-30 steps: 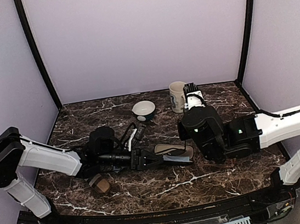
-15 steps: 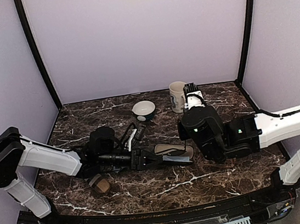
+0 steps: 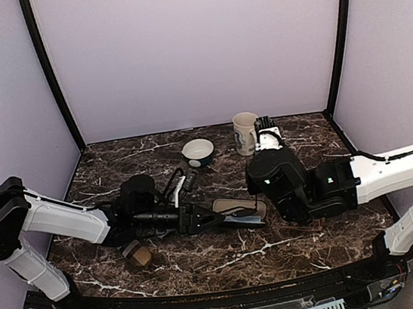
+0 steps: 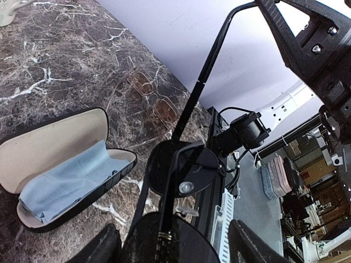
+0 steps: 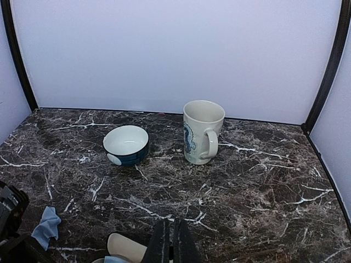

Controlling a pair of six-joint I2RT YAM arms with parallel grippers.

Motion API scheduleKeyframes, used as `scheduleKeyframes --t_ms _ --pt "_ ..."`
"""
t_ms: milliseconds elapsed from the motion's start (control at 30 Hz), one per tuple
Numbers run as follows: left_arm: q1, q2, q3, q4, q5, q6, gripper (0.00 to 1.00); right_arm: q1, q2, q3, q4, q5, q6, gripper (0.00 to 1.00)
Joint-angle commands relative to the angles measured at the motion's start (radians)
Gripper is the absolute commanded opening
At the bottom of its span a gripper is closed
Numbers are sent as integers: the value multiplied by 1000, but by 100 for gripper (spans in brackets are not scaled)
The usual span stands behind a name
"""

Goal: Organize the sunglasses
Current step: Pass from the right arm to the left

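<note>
Left arm stretched low across the bench, its end effector open around the sunglasses just beside the open case. Right end effector clenched, empty, hovering by the case. Bowl and mug behind, apart.

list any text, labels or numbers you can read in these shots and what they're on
No readable text in any view.
mug: a blue-grey printed design on its side, too blurred to tell whether it holds words.
bowl: a pale patch on its blue wall, no legible lettering.
open case: no visible label.
</note>
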Motion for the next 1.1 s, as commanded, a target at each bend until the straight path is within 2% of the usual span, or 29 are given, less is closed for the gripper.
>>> scheduleKeyframes --t_ms 0,300,500,733,1067 --pt "-5 -40 -11 20 -11 12 68 -6 4 42 -36 9 79 0" --pt "-16 -29 -22 41 -23 1 72 -8 32 87 -145 32 195 0" --pt "-18 -46 -30 33 -51 4 69 -8 31 84 -140 33 188 0" --pt "-18 -64 -40 25 -82 -2 71 -7 26 77 -138 31 188 0" --pt "-19 -72 -44 13 -94 -6 63 -9 26 75 -137 31 186 0"
